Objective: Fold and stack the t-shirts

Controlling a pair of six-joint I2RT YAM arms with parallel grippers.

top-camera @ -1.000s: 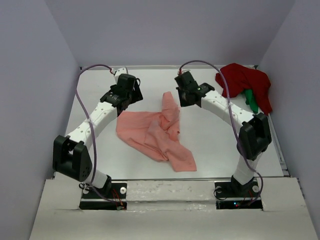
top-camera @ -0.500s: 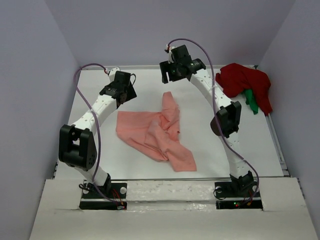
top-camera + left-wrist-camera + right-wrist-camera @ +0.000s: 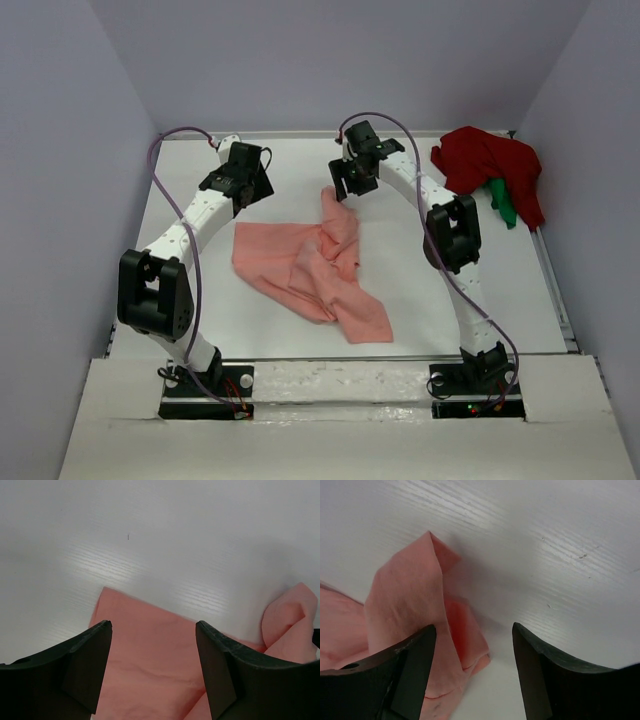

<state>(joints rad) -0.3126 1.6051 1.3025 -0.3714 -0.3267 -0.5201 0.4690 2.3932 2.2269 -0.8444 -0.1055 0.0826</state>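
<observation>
white arms [image 3: 193, 222] had black joints [image 3: 150, 298] and purple cables [image 3: 183, 130]; the left end effector [image 3: 152, 667] and right end effector [image 3: 472, 672] were black.

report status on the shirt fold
Left end effector and right end effector open, empty. Salmon-pink shirt crumpled mid-table. Dark red shirt heaped far right. Nothing blocking.

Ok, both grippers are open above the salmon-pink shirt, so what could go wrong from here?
1. The right gripper hangs open over a raised fold at the far end of the crumpled salmon-pink t-shirt; closing there would likely pinch several layers, not one edge.
2. The left gripper is open over the shirt's flat far-left edge; thin cloth lying flush on the table may slip the grip.
</observation>
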